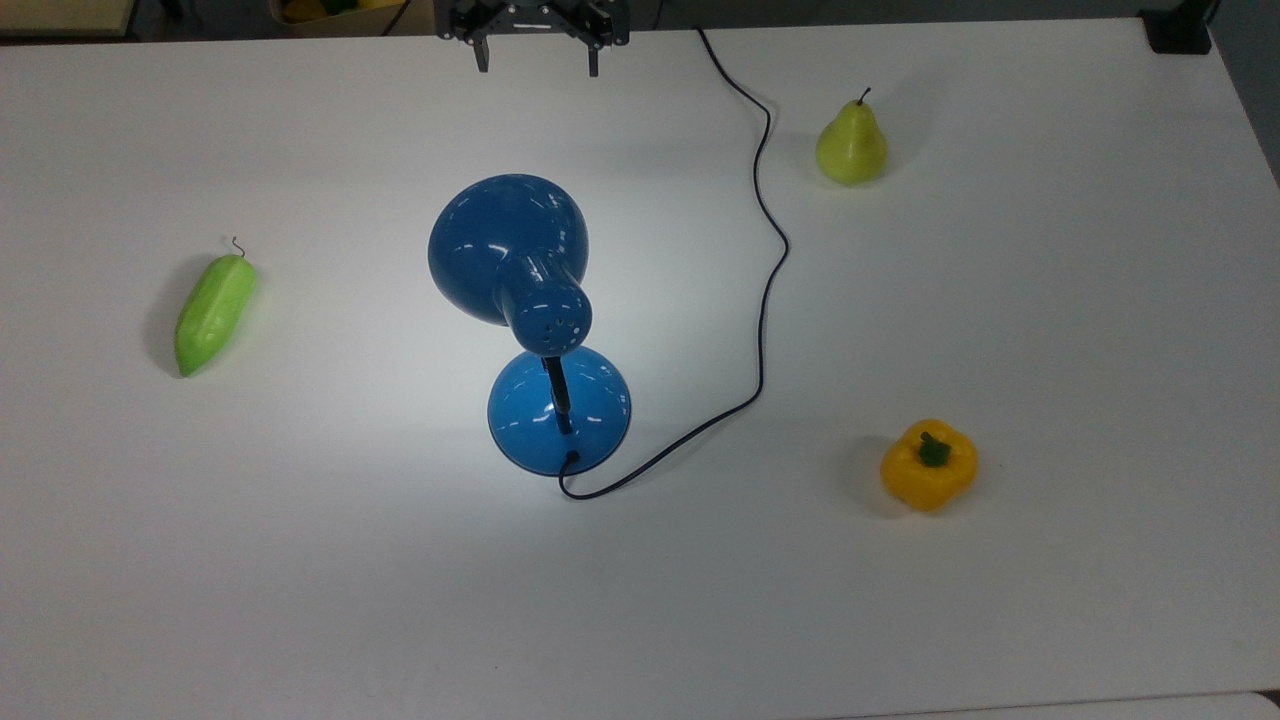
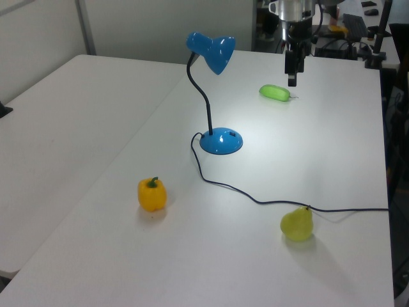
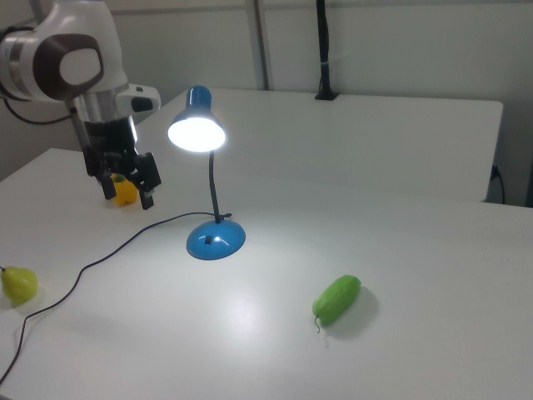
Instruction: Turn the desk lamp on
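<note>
On the white worktop, yellow pepper nearest, then desk lamp mid-worktop, lit, with a bright pool under it. Farther back, pear. Beyond, pincer spread wide, holding nothing, apparently raised clear.

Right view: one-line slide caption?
Lit desk lamp brightens the white table, open claw raised beside it, green vegetable in front.

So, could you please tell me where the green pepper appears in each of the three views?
Top view: green pepper at far left.
Left view: upper centre-right, beyond the desk lamp.
Right view: lower centre-right, in front of the lamp.
Shared landmark: the lamp's blue base.
</note>
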You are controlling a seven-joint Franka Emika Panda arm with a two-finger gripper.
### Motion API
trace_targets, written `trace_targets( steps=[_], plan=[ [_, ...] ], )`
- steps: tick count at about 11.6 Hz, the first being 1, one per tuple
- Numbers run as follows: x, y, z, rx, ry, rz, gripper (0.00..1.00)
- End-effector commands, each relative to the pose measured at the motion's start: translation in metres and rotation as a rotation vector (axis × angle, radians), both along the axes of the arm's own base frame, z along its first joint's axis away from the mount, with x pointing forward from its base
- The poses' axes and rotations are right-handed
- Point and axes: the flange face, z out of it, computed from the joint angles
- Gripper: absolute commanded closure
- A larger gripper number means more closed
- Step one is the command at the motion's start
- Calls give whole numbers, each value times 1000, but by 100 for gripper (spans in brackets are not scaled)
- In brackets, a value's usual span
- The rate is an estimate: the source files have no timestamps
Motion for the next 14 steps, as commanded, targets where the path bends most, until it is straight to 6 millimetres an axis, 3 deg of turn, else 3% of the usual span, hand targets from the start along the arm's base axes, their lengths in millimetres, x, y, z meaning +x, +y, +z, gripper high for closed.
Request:
trace_targets(
  steps=[1,6,14],
  plan=[
    [-14,12,38,37,-1,-94,0],
    [-18,22,65,86,-38,-64,0],
    [1,8,70,90,-172,182,0]
  ],
)
